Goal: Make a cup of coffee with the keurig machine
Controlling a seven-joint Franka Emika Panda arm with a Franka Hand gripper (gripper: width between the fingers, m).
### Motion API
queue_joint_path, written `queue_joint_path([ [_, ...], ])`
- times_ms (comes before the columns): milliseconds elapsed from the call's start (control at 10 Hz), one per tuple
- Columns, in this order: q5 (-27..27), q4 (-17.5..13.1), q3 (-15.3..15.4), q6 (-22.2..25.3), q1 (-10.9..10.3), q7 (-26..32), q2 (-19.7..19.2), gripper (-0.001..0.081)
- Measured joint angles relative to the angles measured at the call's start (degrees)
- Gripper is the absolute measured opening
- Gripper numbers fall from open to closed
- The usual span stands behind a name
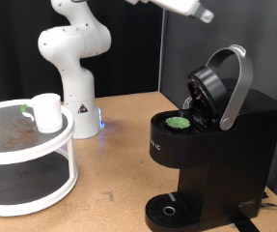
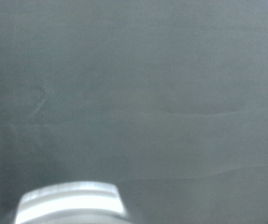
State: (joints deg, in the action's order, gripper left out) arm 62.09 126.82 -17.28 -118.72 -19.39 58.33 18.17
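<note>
The keurig machine [image 1: 215, 145] stands at the exterior view's right. Its lid is raised by the silver-grey handle [image 1: 236, 82]. A green-topped pod [image 1: 180, 123] sits in the open chamber. The round drip base [image 1: 167, 210] holds no cup. The white cup [image 1: 47, 112] stands on the top tier of a round white rack [image 1: 27, 145] at the exterior view's left. Only the end of my arm [image 1: 184, 8] shows at the exterior view's top edge, high above the machine, and its fingers are not clear. The wrist view shows only blurred grey with a white blur [image 2: 70, 203] at its edge.
The robot's white base [image 1: 75, 58] stands at the back, between the rack and the machine. A wooden tabletop [image 1: 119, 145] lies between them. A dark wall is behind.
</note>
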Motion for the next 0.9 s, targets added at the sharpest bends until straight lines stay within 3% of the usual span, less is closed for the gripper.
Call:
queue_joint_path([
  [300, -2.1, -0.7, 5.5, -9.6, -0.5, -4.8, -0.8, 0.0802],
  [600, 0.3, -1.1, 5.2, -6.6, -0.8, -4.7, -0.9, 0.0802],
  [900, -2.2, -4.7, 8.2, -6.5, -1.7, -7.9, -2.6, 0.0802],
])
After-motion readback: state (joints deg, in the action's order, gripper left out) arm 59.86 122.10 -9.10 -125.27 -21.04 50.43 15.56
